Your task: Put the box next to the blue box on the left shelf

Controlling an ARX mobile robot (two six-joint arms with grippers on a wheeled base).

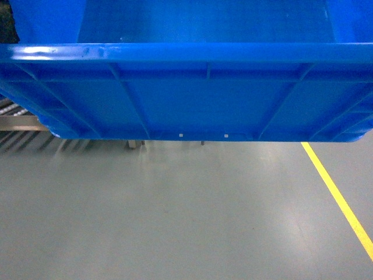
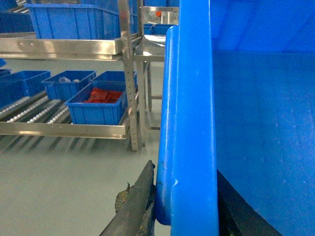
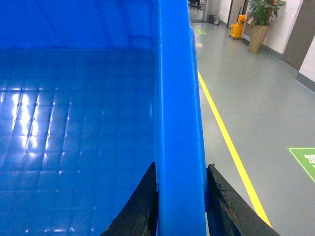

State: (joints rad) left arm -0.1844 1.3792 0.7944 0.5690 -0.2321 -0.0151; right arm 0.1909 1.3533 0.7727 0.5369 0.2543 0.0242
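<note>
The box (image 1: 192, 99), a large bright-blue ribbed crate, hangs above the floor and fills the top of the head view. My left gripper (image 2: 186, 172) is shut on its left rim (image 2: 194, 123), one finger outside the wall and one inside. My right gripper (image 3: 182, 167) is shut on the right rim (image 3: 179, 98) in the same way. The left shelf (image 2: 64, 129), a steel roller rack, stands to the left and ahead, apart from the crate. Its lower level holds small blue bins, one with red contents (image 2: 98, 105). A larger blue box (image 2: 74, 22) sits on its upper level.
A yellow floor line (image 1: 338, 195) runs along the right side. A second steel frame (image 2: 152, 49) stands behind the rack. Down the corridor are a potted plant (image 3: 261, 24) and a yellow mop bucket (image 3: 237, 27). A green floor mark (image 3: 305, 160) lies at right.
</note>
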